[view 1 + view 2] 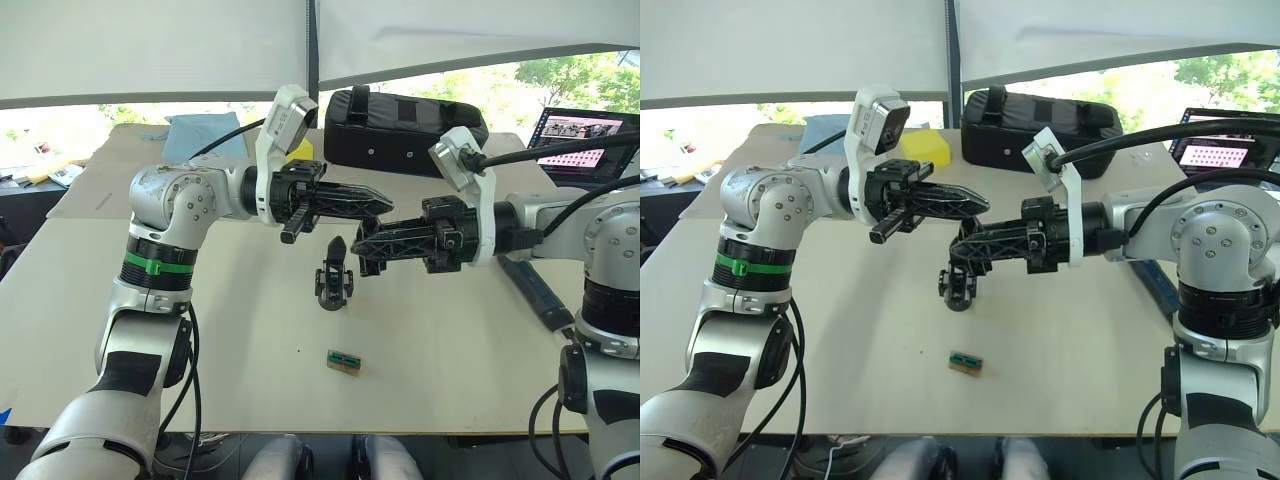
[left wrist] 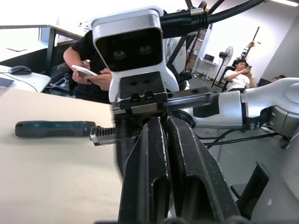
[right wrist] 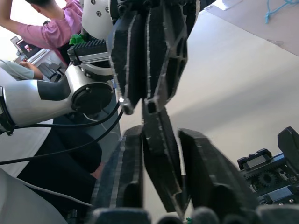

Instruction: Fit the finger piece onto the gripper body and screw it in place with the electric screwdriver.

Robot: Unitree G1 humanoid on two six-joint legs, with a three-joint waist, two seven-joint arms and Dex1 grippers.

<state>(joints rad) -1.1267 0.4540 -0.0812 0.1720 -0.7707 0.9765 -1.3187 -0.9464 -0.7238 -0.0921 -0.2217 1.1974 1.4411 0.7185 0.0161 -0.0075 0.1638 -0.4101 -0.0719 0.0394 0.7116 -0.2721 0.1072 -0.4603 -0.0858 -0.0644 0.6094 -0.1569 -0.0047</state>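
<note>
Left eye view: the two arms meet over the middle of a pale table point(image 1: 250, 340). The left gripper point(image 1: 375, 205) points across toward the robot's right side. Its two black fingers are pressed together, and nothing shows between them. The right gripper point(image 1: 362, 247) points the other way. Its tip sits just below and very near the tip of the left one.

In the right wrist view, a small black wedge, the finger piece point(image 3: 161, 154), sits between the right gripper's two fingers point(image 3: 126, 172). They are closing on it. The pointed tips of the left gripper hang right in front of it, very close.

The gripper body point(image 1: 333, 278) stands on the table just under the two tips, with its black fin pointing up. Neither gripper touches it. A small green-brown block point(image 1: 344, 363) lies on the table nearer the robot, apart from the body.

The electric screwdriver point(image 1: 537, 290) lies flat on the table on the robot's right, under the right arm. A big black padded case point(image 1: 400, 130) sits at the far edge of the table. A laptop point(image 1: 585, 140) is open at the far right.

In the left wrist view, a person holding a phone point(image 2: 88, 60) sits behind the table.
</note>
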